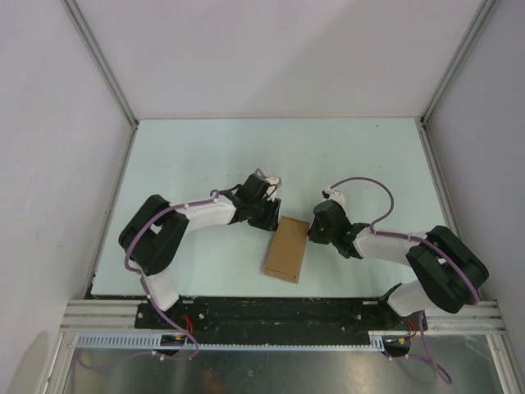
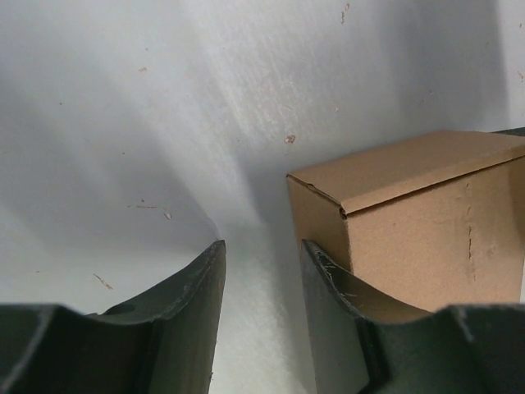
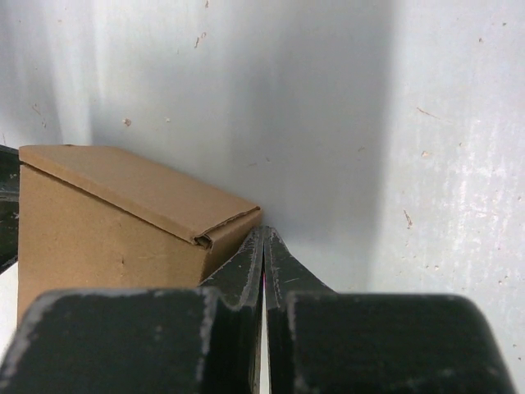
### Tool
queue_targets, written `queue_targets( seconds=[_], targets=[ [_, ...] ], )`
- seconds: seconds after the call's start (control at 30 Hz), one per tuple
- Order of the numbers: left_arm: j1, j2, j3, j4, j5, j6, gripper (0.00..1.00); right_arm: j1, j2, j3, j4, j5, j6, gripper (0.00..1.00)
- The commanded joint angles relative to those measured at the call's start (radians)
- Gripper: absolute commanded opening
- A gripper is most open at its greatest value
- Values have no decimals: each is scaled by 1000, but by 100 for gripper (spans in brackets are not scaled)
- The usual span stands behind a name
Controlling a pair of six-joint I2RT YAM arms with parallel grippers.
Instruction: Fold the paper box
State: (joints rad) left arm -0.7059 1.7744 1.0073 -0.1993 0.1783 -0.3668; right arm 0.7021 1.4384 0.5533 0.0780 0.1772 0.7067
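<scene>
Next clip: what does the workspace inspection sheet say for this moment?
Surface: pale table, lightly scuffed.
Job's things: box, brown, closed into a carton, lying flat between the two grippers.
Clutter: a few tiny specks.
Grippers: left gripper open, with the box outside its jaws, beside one finger; right gripper shut, tips at the box's corner, contact unclear.
Cables: purple cables along both arms, off the box.
Surroundings: white walls, metal posts.
</scene>
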Motion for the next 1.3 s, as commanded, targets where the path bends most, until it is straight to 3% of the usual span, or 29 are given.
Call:
queue_targets(
  seconds=[0.0,0.2,0.4,0.57,0.73,1.0,1.27],
  targets=[
    [-47,33,30,34,53,-27,48,34,34,56,51,-30,17,0],
    [-40,-16,-28,31,-20,-26,49,30,-61,57,-78,89,34,0],
    [-7,-111,-128,31,-82,-55,49,36,-226,56,-322,182,74,0],
    [-9,-200,-222,34,-97,-93,49,132,-357,14,-447,208,177,0],
    [-50,-319,-337,35,-158,-168,49,296,-453,-88,-437,255,387,0],
    [-113,-386,-397,41,-206,-225,49,493,-326,-102,-373,301,556,0],
    [-222,-307,-354,43,-223,-258,48,540,-230,-79,-334,298,588,0]
  ],
)
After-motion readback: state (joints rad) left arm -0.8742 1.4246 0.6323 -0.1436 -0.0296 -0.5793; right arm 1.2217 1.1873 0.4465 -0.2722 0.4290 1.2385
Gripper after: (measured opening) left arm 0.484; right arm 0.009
